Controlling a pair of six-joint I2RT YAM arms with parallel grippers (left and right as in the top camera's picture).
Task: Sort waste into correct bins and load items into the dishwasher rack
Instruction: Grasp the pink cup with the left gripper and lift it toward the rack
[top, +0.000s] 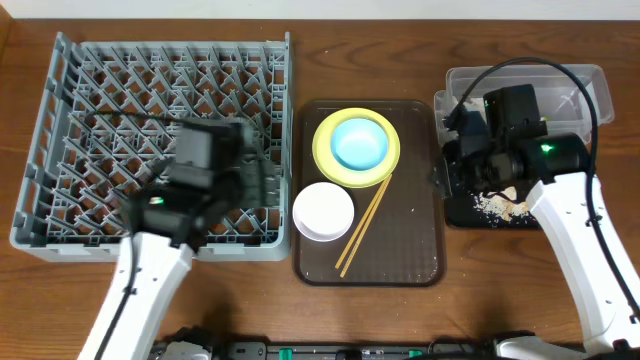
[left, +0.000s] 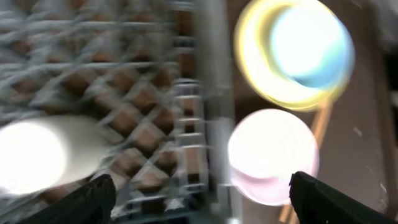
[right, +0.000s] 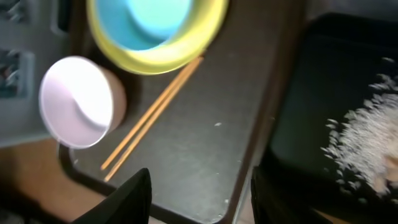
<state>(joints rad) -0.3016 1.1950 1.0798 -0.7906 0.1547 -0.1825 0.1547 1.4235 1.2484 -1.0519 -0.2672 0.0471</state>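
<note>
Black tray (right: 311, 106) holds rice scraps (right: 367, 140) (loosely scattered).

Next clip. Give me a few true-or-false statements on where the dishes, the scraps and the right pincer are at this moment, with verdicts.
1. The light blue bowl sits in the yellow plate. True.
2. Rice scraps lie in the black tray. True.
3. The chopsticks lie in the black tray. False: they lie on the brown tray, beside the white bowl.
4. The right pincer is shut on the white bowl. False: it is open and holds nothing.
</note>
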